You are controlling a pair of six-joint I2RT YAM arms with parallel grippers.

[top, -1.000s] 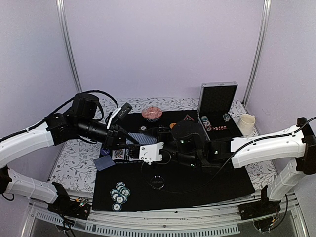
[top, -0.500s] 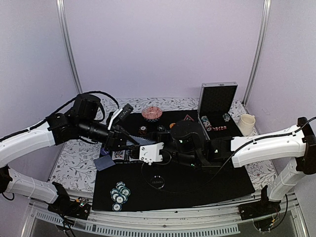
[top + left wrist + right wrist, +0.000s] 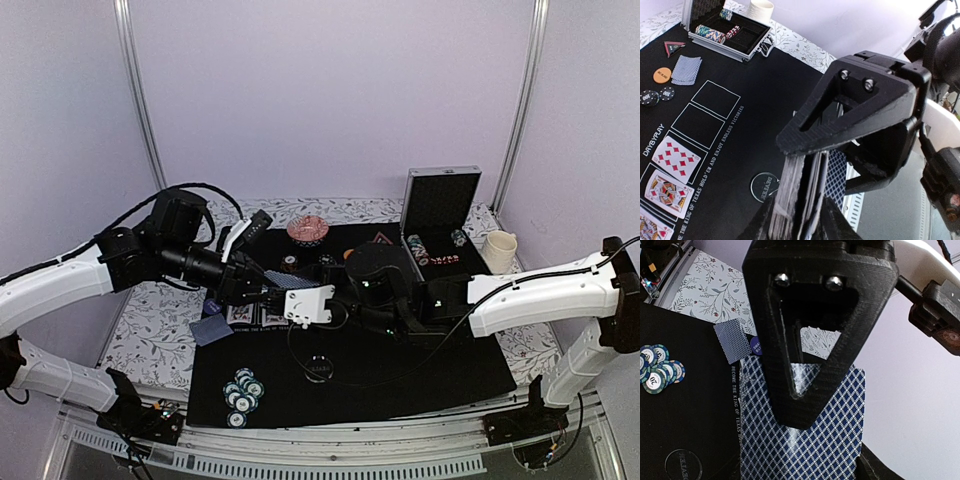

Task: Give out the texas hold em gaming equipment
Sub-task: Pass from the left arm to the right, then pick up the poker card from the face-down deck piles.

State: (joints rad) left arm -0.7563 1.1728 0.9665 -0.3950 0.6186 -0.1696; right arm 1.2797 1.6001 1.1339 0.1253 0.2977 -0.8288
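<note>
deck [image 3: 790,200] cut off below, corner card [image 3: 650,226] cropped, case chips [image 3: 243,392] unreadably small

The left arm [image 3: 60,285] and right arm [image 3: 540,295] have white links, black joints and looping black cables [image 3: 200,188]. Their fingers [image 3: 815,265] are black hollow triangles, each bearing two silver screws [image 3: 782,280].

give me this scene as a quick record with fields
card deck: held above the mat between both hands
right hand: closed across the deck's thickness
left hand: fingers flank the deck, grip unclear
face-up cards: three in the mat's rectangles, two rectangles bare
teal chips: clustered at the mat's near edge
case: open, lid upright
</note>
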